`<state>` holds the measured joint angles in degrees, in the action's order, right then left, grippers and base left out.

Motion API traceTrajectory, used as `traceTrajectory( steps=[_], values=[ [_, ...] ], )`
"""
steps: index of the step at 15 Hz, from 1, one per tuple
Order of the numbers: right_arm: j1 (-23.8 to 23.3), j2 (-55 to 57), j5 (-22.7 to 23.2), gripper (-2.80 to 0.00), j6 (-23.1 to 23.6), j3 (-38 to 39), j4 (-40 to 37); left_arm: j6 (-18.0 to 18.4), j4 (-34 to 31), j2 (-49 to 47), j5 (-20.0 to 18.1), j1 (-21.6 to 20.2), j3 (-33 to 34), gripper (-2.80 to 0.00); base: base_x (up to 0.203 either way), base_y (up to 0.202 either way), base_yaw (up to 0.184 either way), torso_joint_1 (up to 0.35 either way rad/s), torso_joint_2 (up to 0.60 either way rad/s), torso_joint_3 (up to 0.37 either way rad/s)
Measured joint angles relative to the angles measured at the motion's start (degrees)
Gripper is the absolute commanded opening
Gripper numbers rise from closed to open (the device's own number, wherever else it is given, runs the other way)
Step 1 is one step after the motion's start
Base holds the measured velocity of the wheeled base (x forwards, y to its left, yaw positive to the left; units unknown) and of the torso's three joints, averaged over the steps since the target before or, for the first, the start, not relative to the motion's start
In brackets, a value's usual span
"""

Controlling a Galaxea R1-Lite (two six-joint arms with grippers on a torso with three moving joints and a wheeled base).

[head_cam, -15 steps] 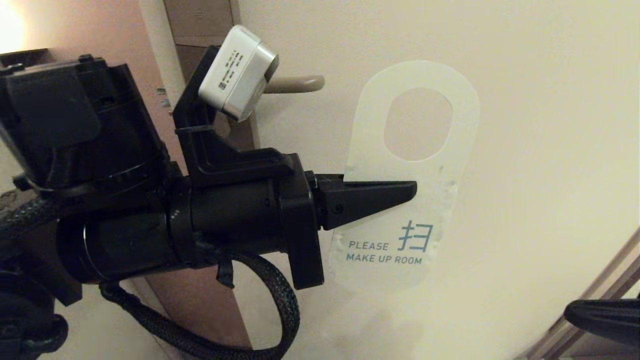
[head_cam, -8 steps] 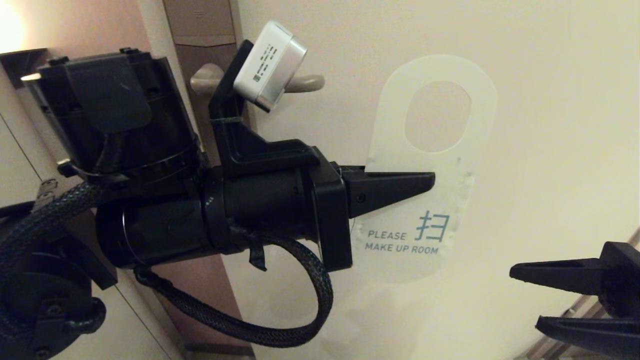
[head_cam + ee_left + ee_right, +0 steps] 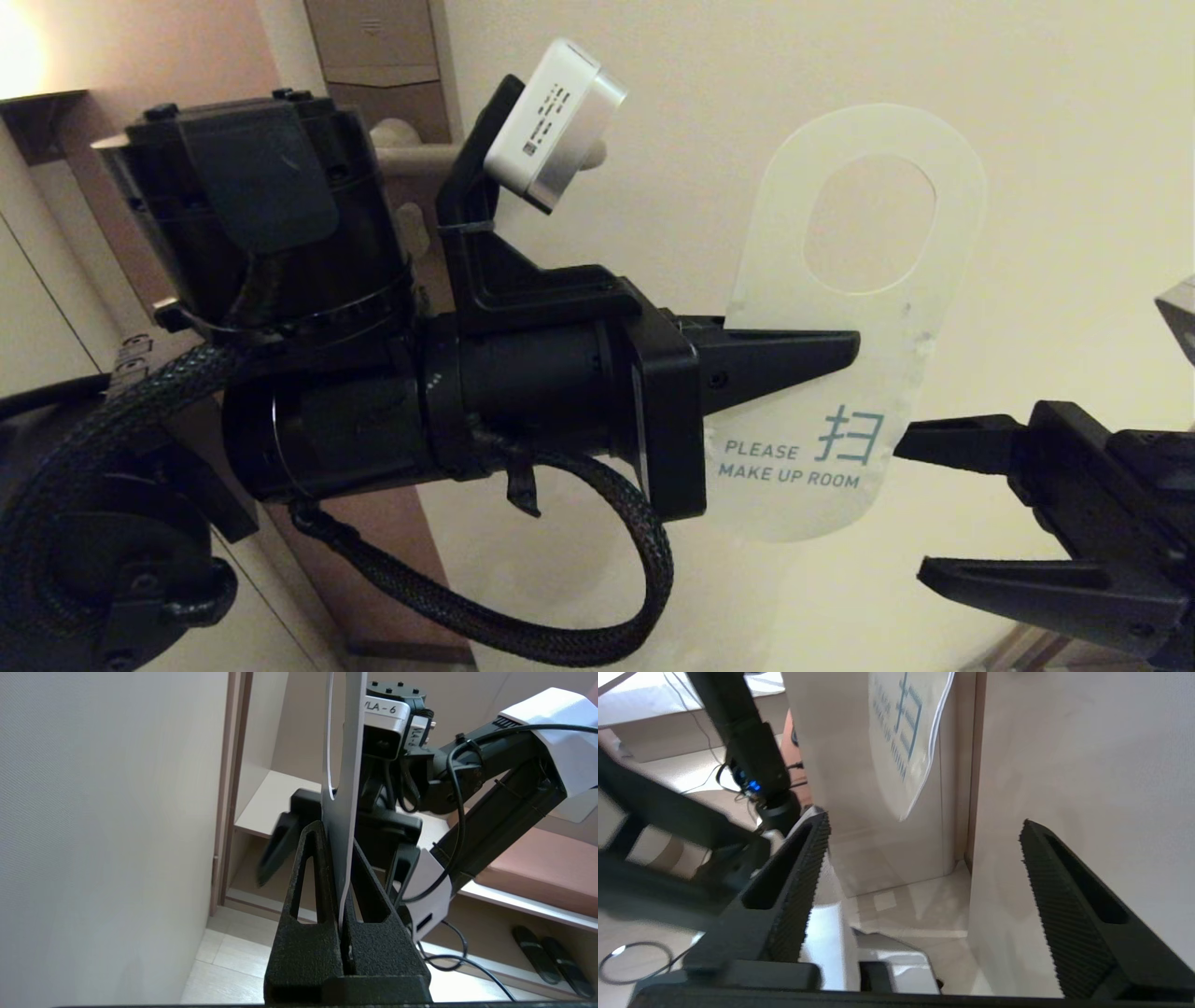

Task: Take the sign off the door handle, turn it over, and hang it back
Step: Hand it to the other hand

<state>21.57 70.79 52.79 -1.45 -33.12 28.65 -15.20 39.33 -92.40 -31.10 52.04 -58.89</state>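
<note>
Our left gripper [image 3: 822, 350] pinches the sign [image 3: 868, 196] mid-body; our spread, empty right gripper [image 3: 920, 509] should straddle its lower edge squarely.

The sign [image 3: 845, 411] looks like thin, smooth card or plastic sheet, matt white with teal print, and slightly scuffed near its right edge (small raised flecks). The left gripper [image 3: 840, 350] is matt black plastic with a grainy, rough texture; the right gripper [image 3: 920, 509] has finely ribbed inner pads. The door handle [image 3: 411, 149] appears as dull, satin metal. The door [image 3: 1027, 84] is smooth, matt cream.
</note>
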Motion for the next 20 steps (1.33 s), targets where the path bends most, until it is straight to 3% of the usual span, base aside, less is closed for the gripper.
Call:
traceTrajectory(
  steps=[4,8,20],
  values=[
    [2.2,3.7,-2.2,0.0,-0.2,-2.0,1.9,0.0,0.1,-1.5,0.0,0.1,-1.6,-2.8,0.0,0.0,0.0,0.0,0.0,0.0],
    [3.2,5.9,-2.7,0.0,-0.2,-4.3,2.0,-0.3,4.9,-3.4,0.0,0.1,-2.3,-2.8,0.0,0.0,0.0,0.0,0.0,0.0],
    [3.4,7.5,-2.7,0.0,-0.2,-6.5,2.1,-0.3,5.3,-5.7,0.0,0.8,-2.8,-2.8,0.0,0.0,0.0,0.0,0.0,0.0]
  ],
)
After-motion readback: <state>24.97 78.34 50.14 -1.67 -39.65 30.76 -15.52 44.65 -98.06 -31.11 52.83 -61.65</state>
